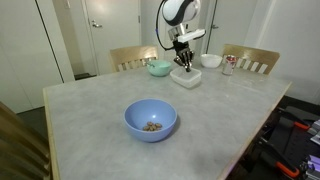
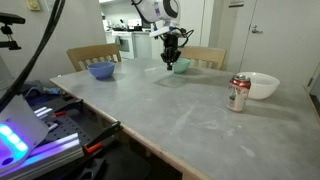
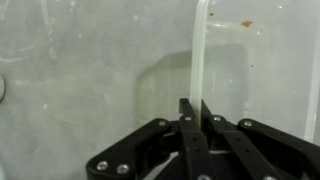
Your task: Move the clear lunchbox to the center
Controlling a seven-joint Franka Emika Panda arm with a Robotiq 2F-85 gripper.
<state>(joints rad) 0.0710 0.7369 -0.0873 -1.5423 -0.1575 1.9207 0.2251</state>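
The clear lunchbox (image 1: pixel 186 78) is a shallow translucent container at the far side of the grey table (image 1: pixel 100 110). It also shows in an exterior view (image 2: pixel 170 72) and in the wrist view (image 3: pixel 260 70). My gripper (image 1: pixel 184 64) is tilted over it, also in the other exterior view (image 2: pixel 171 62). In the wrist view my fingers (image 3: pixel 196 105) are shut on the lunchbox's rim, one finger on each side of its wall. The lunchbox rests on or just above the tabletop.
A large blue bowl (image 1: pixel 150 120) with food bits stands near the table's middle. A small teal bowl (image 1: pixel 159 68) is next to the lunchbox. A white bowl (image 1: pixel 211 60) and a can (image 1: pixel 229 64) stand near the far edge. Wooden chairs (image 1: pixel 250 58) stand behind.
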